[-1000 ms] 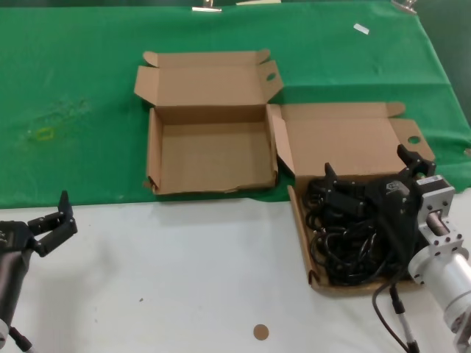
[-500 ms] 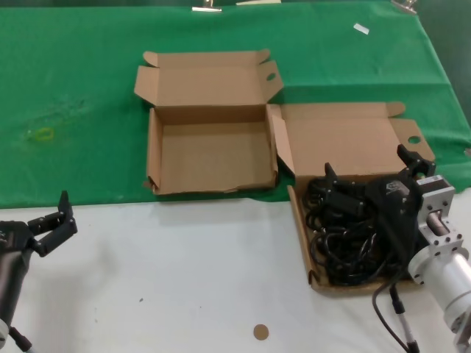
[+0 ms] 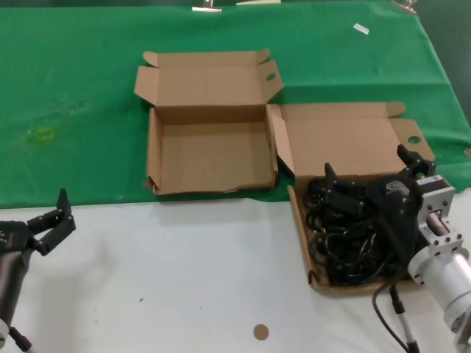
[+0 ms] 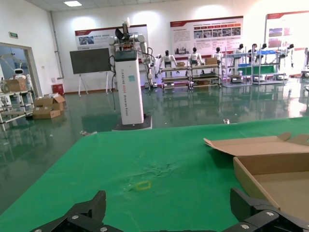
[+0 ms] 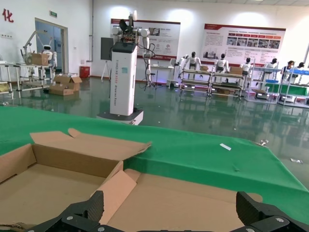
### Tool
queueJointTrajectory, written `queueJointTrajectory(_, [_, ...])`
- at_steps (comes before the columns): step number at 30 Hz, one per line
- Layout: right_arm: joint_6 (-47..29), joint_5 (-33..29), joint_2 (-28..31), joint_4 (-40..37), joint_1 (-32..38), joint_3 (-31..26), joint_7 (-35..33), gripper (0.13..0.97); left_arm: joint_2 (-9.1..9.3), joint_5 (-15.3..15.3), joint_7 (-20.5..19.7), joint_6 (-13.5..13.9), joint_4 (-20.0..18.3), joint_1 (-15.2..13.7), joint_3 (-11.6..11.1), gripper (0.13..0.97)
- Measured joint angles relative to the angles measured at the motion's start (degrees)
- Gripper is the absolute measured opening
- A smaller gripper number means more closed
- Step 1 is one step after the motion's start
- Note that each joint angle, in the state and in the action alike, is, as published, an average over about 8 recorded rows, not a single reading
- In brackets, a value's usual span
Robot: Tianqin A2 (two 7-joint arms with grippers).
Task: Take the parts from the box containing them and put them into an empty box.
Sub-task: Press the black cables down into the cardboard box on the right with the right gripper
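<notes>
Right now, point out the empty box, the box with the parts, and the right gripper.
Empty box point(image 3: 210, 158): head view, bare floor of its tray.
Box with the parts point(image 3: 346, 143): head view, inside of its open lid.
Right gripper point(image 3: 372, 176): head view, midway between its open fingertips, above the parts.

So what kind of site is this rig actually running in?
Probably a robotics factory or demo hall: glossy green floor, a white tower-mounted robot, humanoid robots lined up by metal shelving, and wall display boards behind the green-clothed table.
</notes>
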Motion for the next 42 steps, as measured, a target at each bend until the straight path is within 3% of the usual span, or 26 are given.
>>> queueJointTrajectory(4, [0.2,0.2,0.2,0.0,0.0,-0.2,0.1,0.966,0.00,0.0,0.0,0.0,0.0,0.0,0.0,0.916])
queueJointTrajectory(13, [2.0,1.7,2.5,0.6,-0.5,-2.5,1.5,0.966,0.00,0.0,0.0,0.0,0.0,0.0,0.0,0.795])
queueJointTrajectory(22, [4.1,3.3,6.3,1.9,-1.1,-4.8,1.1,0.966,0.00,0.0,0.0,0.0,0.0,0.0,0.0,0.602])
queueJointTrajectory(30, [8.0,9.7,14.9,3.2,-0.7,-11.5,-0.6,0.966,0.00,0.0,0.0,0.0,0.0,0.0,0.0,0.383])
queueJointTrajectory(34, [9.5,13.5,20.3,4.4,0.0,-15.9,-2.0,0.966,0.00,0.0,0.0,0.0,0.0,0.0,0.0,0.383])
queueJointTrajectory(42, [9.6,19.4,31.2,6.7,3.2,-25.2,-4.0,0.966,0.00,0.0,0.0,0.0,0.0,0.0,0.0,0.233])
